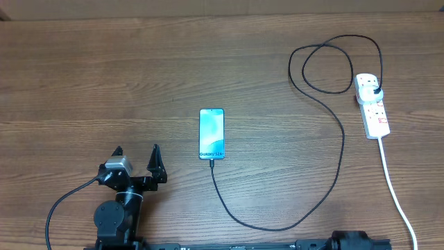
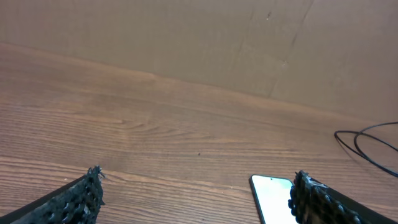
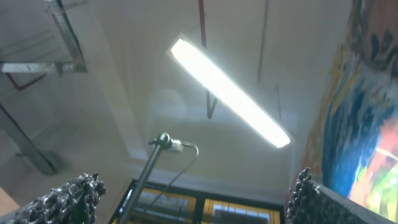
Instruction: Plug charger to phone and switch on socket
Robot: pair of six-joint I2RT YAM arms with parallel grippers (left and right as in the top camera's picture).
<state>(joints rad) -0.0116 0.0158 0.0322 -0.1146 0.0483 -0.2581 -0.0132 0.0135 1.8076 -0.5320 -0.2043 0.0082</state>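
The phone [image 1: 211,133] lies flat mid-table, light blue screen up, with "Galaxy" text at its near end. The charger, a thin black cable [image 1: 340,139], meets the phone's near end, curves right and loops to a white adapter [image 1: 375,91] in the socket, a white power strip [image 1: 372,104] at the right. My left gripper [image 1: 137,154] is open and empty, left of the phone. In the left wrist view its fingers [image 2: 199,193] frame bare table, with the phone's corner [image 2: 270,196] by the right finger. My right gripper [image 3: 196,196] is open and empty, pointing at the ceiling.
The strip's thick white cord [image 1: 395,187] runs to the near right edge. A cardboard wall [image 2: 186,37] stands behind the table. The right arm's base [image 1: 357,242] sits at the bottom edge. The right wrist view shows a ceiling lamp [image 3: 230,93].
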